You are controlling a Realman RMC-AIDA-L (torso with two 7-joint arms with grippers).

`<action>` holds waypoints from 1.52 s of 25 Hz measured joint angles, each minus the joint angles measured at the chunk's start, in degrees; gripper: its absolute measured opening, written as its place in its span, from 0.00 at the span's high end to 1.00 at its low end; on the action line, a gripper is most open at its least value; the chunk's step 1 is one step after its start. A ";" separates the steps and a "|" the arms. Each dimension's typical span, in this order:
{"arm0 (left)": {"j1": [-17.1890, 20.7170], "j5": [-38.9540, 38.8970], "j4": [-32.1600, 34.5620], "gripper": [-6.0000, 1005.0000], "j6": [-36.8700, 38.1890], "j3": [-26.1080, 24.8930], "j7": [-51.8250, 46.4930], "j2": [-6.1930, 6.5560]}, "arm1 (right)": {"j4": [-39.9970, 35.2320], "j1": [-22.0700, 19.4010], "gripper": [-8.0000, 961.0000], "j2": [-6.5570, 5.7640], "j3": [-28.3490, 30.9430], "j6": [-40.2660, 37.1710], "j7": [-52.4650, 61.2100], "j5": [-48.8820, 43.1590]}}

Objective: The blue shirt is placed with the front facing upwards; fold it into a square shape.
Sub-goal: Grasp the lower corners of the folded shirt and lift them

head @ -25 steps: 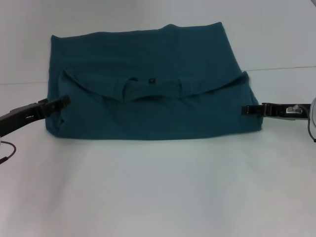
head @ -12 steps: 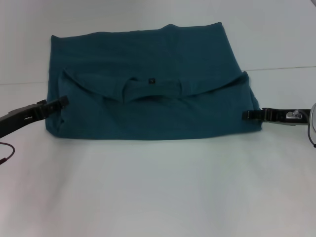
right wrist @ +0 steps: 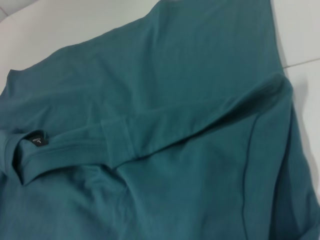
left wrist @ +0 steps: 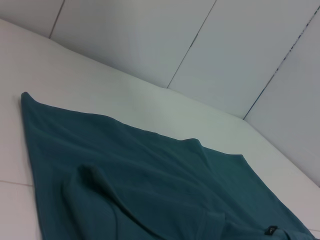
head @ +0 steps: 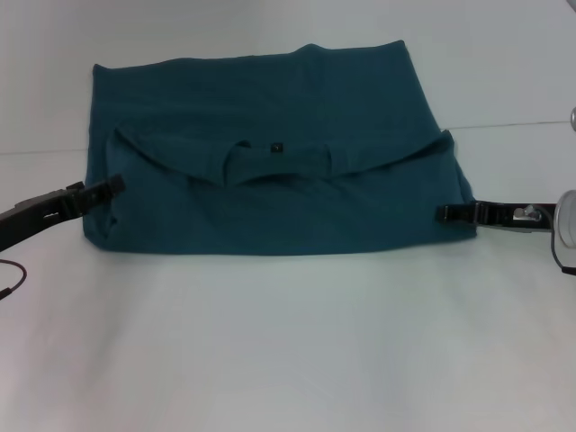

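The left gripper has its jaws at the left edge of the blue shirt, their tip touching the cloth where the folded layer ends; whether they are clenched on the fabric or merely beside it cannot be told. The right gripper has its jaws low at the shirt's right edge, near the front corner, the tip against the cloth; their state cannot be told either. Between them the shirt lies flat on the white surface, folded once so that the collar with its small dark neck label sits midway across the top layer, plain teal fabric showing all over. The right wrist view shows the label and collar band close up.
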 joint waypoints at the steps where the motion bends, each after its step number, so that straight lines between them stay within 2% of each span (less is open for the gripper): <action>1: 0.00 -0.01 0.00 0.22 0.00 0.00 0.02 0.00 | 0.19 0.09 0.34 0.07 0.00 0.15 -0.11 0.02; 14: 0.00 -0.09 0.00 0.23 -0.38 -0.09 0.11 0.00 | 0.53 0.45 0.34 0.43 0.29 0.96 -0.40 0.29; 19: 0.00 -0.29 0.00 0.23 -0.47 -0.09 0.13 0.00 | 0.56 0.47 0.55 0.50 0.10 2.03 -0.39 0.30; 24: 0.00 -0.39 0.00 0.23 -0.51 -0.09 0.12 0.00 | 0.56 0.47 0.80 0.35 0.08 1.97 -0.07 0.29; 30: 0.00 -0.35 0.00 0.23 -0.56 -0.09 0.06 0.00 | 0.56 0.32 0.95 0.26 0.21 2.02 0.08 0.28; 38: 0.67 0.53 -0.17 0.23 -3.74 0.13 0.38 -0.04 | 0.30 -0.07 0.95 0.16 0.57 1.99 -0.14 0.37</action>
